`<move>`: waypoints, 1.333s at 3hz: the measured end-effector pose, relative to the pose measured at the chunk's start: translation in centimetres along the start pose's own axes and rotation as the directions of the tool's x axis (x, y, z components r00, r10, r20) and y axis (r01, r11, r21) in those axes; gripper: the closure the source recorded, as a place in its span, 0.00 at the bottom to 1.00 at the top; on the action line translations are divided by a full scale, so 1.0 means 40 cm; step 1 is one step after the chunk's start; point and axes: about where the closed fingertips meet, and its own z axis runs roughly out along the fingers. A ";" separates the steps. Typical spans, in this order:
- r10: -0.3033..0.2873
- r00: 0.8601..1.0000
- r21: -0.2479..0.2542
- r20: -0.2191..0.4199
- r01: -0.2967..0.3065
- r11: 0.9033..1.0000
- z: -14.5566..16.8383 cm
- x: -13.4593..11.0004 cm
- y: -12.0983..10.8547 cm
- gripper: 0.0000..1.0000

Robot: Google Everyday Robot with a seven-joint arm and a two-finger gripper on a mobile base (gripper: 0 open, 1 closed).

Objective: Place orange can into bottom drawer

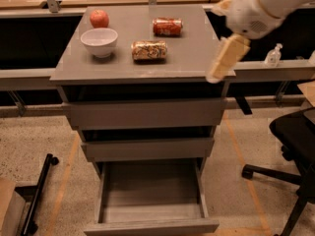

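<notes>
The orange can point(149, 50), mottled orange-brown with whitish patches, lies on its side in the middle of the grey cabinet top point(192, 58). The bottom drawer point(150, 226) is pulled open and its grey inside is empty. My gripper point(224, 62), cream-coloured, hangs from the white arm point(258, 9) over the right front edge of the cabinet top, to the right of the orange can and apart from it. It holds nothing that I can see.
A solid red-orange can point(167, 26) lies behind the orange can. A white bowl point(99, 41) and a red apple point(99, 18) stand at the left. The two upper drawers point(145, 114) are shut. A black office chair point(295, 146) stands at the right, a black bar point(39, 191) lies on the floor at the left.
</notes>
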 end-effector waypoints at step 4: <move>0.018 0.987 -0.091 0.162 -0.003 0.996 0.286 -0.040 -0.096 0.00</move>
